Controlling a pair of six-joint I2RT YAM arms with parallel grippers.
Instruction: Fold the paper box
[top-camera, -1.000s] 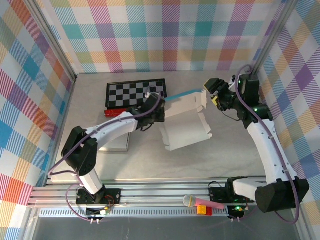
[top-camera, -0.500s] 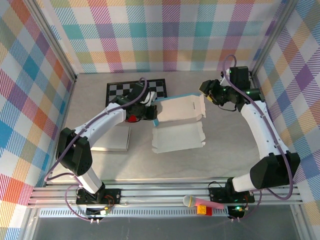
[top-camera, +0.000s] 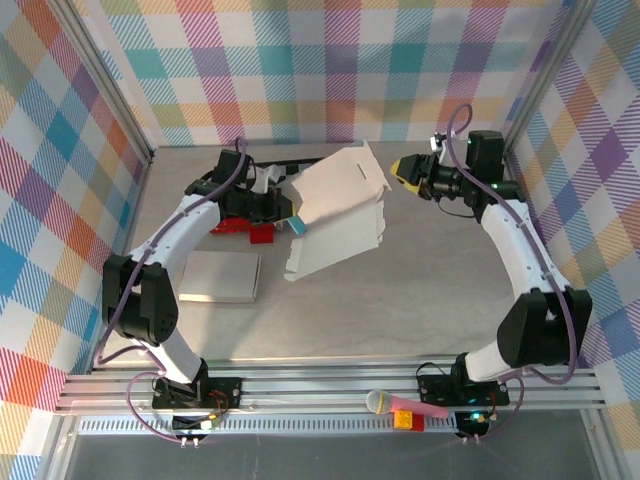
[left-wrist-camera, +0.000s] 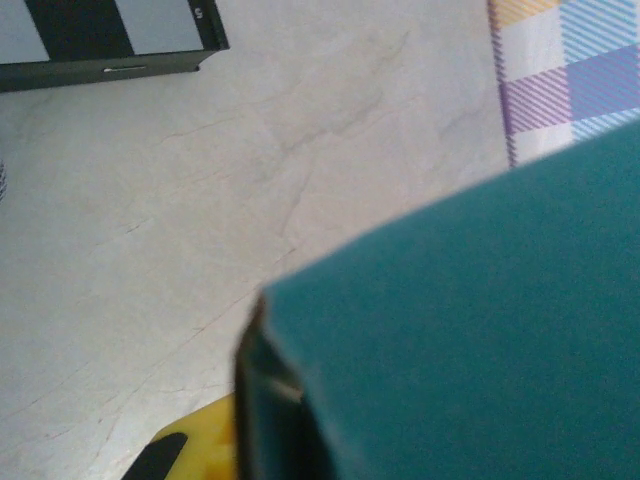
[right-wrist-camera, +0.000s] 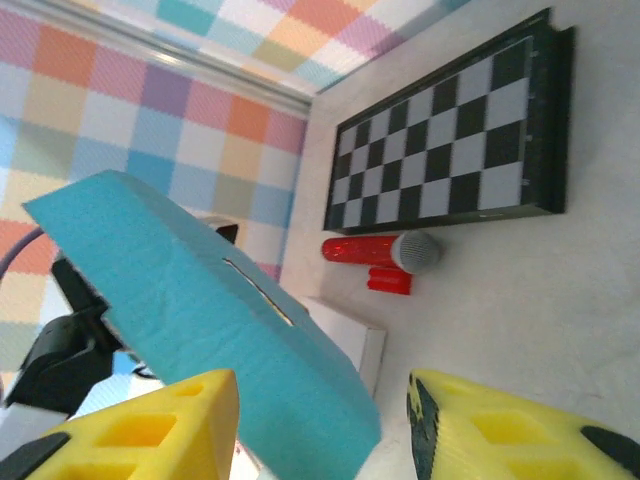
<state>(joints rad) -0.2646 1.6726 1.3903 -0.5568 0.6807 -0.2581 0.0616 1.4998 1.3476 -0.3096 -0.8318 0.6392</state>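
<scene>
Two grippers flank the paper box (top-camera: 340, 215), which sits near mid-table, tilted, white inner face up in the top view and one panel raised toward 12 o'clock.

Left gripper (top-camera: 285, 212): at the box's 9 o'clock edge, apparently clamped on a teal-faced flap. Its wrist view gives one yellow fingertip (left-wrist-camera: 185, 452) under that flap, with the other hidden.

Right gripper (top-camera: 403, 172): near the box's 2 o'clock corner, jaws apart, yellow fingers (right-wrist-camera: 140, 430) short of the edge of the teal panel. No contact is seen.

Risks, as judged:
- (a) Thin card gripped at one edge only may sag or pivot, so the raised panel could drop open.
- (b) If the right jaws close off the crease line, the card may buckle or take a fold in the wrong place.
- (c) Opposed pulls by the two arms could tear a flap or slip it from the smooth pads.
- (d) The box's 9 o'clock side lies near a red microphone (top-camera: 235, 224) and a red block (top-camera: 262, 236), which a sweep could knock.

Materials:
- Box: flat die-cut card, teal outside, white inside, matt, with a slit and notched tabs.
- Chessboard (right-wrist-camera: 450, 150), at 11 o'clock: rigid, glossy.
- Table (top-camera: 450, 290): pale, stone-patterned, smooth.
</scene>
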